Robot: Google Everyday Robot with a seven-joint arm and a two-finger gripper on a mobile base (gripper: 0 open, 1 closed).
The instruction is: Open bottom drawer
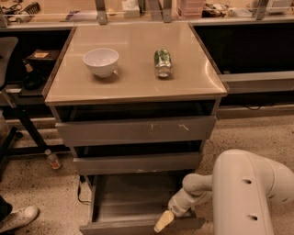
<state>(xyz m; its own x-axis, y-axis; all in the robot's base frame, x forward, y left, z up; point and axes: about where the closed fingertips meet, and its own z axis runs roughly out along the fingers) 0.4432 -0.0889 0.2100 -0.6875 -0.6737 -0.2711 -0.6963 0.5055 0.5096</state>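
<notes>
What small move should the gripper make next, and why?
Probably draw the gripper up and away from the bottom drawer. The drawer already stands pulled well out, its flat grey inside shows, and the gripper sits at its front panel.

Place: a lab or workshop.
Benches: a long bench (46,17) along the back wall, crowded with boxes (190,7) and loose gear, dark open space beneath.
Furniture: a grey metal drawer unit (135,131) with a plain beige worktop (138,85).
Floor: hard speckled floor (41,193), a cable (80,190) and a small bottle (53,159) lying on it.
Robot: its hand (164,221) is at the front edge of the pulled-out bottom drawer (133,202).
</notes>
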